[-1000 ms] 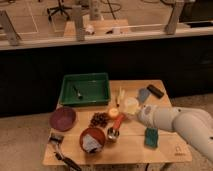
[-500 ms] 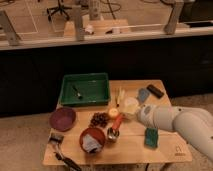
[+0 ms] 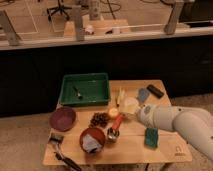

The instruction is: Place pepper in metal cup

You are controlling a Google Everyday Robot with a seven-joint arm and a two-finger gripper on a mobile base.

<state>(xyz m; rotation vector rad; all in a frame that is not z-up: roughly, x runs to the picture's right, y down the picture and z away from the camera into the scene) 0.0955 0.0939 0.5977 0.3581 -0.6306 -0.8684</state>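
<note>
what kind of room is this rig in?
Likely an office or lab floor: a small wooden table set up as a test station, a rolling office chair behind a railing. The gripper is by the pale cup, to the right of the pepper.

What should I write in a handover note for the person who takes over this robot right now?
Gripper: right of the table's middle, by the pale cup to the right of the pepper; the arm reaches in from the right.
Pepper: slanted, its lower end at the rim of the metal cup, just right of the grape bunch and the red-brown bowl.
Done: gripper closed by the pale cup.
Left: place the pepper in the metal cup. It is not fully in the cup.
</note>
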